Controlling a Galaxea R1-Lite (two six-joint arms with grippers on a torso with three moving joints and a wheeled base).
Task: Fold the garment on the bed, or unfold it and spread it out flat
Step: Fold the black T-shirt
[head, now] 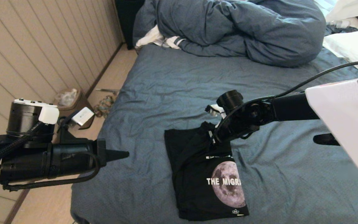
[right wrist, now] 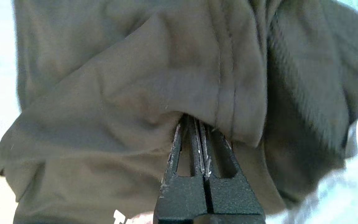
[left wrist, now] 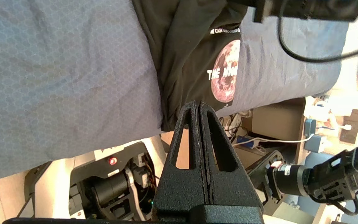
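The garment (head: pixel 197 180) is a black T-shirt with a moon print and white letters. It lies folded on the bed (head: pixel 166 90) near the front edge. My right gripper (head: pixel 212 139) is shut on a fold of the shirt's far part (right wrist: pixel 129 93) and holds it raised off the sheet; the jaws (right wrist: pixel 197 119) sit pinched together with cloth over their tips. My left gripper (head: pixel 126 153) hovers off the bed's left side, shut with nothing in it (left wrist: pixel 199 104), pointing toward the garment (left wrist: pixel 185 56) over the blue-grey sheet (left wrist: pixel 57 77).
A bunched blue-grey duvet (head: pixel 244 28) fills the far end of the bed, with a white-and-striped cloth (head: pixel 157 39) at its left and a white pillow (head: pixel 353 46) at the right. A bin (head: pixel 68 98) stands on the floor by the wall.
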